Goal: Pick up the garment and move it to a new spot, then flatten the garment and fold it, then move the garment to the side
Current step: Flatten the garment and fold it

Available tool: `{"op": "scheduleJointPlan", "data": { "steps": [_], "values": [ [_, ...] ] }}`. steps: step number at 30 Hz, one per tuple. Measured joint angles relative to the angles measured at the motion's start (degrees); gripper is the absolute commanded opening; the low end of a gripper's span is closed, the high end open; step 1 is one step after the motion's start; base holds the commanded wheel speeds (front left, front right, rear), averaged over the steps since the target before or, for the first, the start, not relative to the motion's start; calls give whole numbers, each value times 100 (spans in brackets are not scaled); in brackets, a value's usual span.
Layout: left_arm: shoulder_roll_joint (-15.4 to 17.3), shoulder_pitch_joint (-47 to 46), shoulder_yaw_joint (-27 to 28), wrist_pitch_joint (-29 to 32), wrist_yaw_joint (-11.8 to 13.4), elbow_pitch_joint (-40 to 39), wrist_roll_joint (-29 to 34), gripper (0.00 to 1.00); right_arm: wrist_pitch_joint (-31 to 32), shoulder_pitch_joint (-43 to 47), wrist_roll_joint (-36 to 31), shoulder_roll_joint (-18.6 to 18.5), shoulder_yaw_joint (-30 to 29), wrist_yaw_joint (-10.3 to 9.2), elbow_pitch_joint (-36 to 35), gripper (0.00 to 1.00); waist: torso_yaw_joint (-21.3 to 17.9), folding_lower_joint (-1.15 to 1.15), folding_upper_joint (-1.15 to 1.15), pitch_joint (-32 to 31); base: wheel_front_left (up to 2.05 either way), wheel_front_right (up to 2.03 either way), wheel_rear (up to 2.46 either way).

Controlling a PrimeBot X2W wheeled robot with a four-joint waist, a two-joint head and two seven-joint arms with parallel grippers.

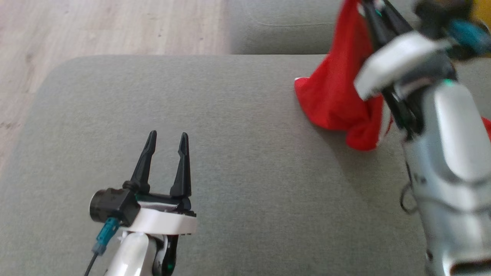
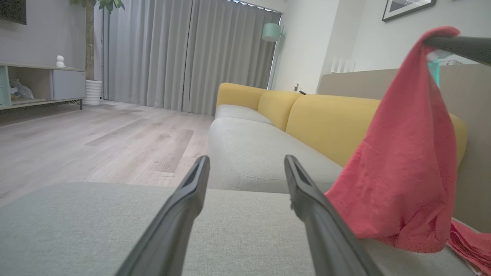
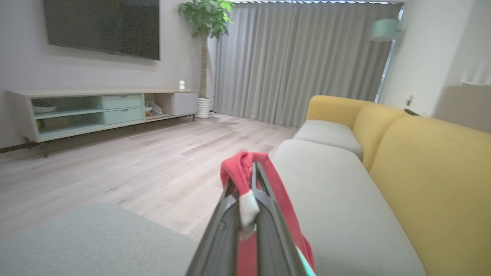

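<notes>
Red cloth, the garment (image 1: 332,96), hangs from the right gripper (image 3: 250,180), whose two dark fingers are pressed together on a bunched fold of it near their tips. In the right wrist view the fabric loops over the fingertips. A small white bit of it is pinched between the fingers, and the rest drops away below and to the right of them.

In the head view the garment is at the upper right, draping down from the raised gripper in a loose cone. Its lower edge rests crumpled on the grey cushion (image 1: 230,172), towards that cushion's far right part. The right arm's pale forearm (image 1: 452,153), blurred, crosses in front of part of the cloth.

The left gripper (image 1: 168,135) is at the lower left of the head view, over the same cushion, with its fingers spread wide and nothing between them. The garment lies well apart from it, ahead and to its right. In the left wrist view the cloth hangs to the right of the open fingers, from a dark finger at the upper right corner. Its bottom folds touch the cushion just beyond the right finger, and more red fabric lies at the lower right edge.

Behind the cloth stands a yellow sofa back (image 2: 330,122). Pale wooden floor (image 1: 96,27) lies to the left of the cushion.
</notes>
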Motion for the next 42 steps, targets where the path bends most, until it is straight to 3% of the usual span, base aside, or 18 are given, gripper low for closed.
{"op": "scheduleJointPlan", "data": {
  "steps": [5,8,13,17,22,30,37,38,39,42],
  "values": [
    [-16,0,-26,1,1,52,-59,100,-131,-1046,221,78,492,0,1096,0,264,0,0,-9,0,0,0],
    [-22,1,-45,1,1,58,-59,100,-316,-1385,315,109,472,0,1490,0,382,0,0,-26,0,0,0],
    [-24,7,-10,0,9,65,-59,100,-995,-2108,653,114,92,0,2202,0,595,0,0,-115,0,0,0],
    [-23,113,164,0,26,46,-55,100,-1415,-2201,223,113,-468,0,2746,0,514,0,0,-161,0,0,0],
    [-26,160,203,1,-1,35,10,100,-1503,-1107,1,116,-1238,0,2884,0,297,0,0,-152,0,0,0],
    [-29,157,300,0,-60,2,82,100,-1606,1417,487,175,-2086,0,2829,0,-52,0,0,-69,0,0,0],
    [-32,137,307,0,-111,25,165,100,-2049,1842,547,231,-2050,0,3015,0,-322,0,0,11,0,0,0],
    [-32,136,307,0,-114,32,177,100,-2132,1826,546,236,-2062,0,3054,69,-346,0,0,16,0,0,0],
    [-32,136,307,0,-143,34,193,100,-2241,1816,528,238,-2096,0,3100,100,-367,0,0,20,0,0,0],
    [-32,133,305,0,-155,34,213,100,-2573,1780,219,241,-2202,0,3178,100,-411,0,0,44,0,0,0]
  ]
}}
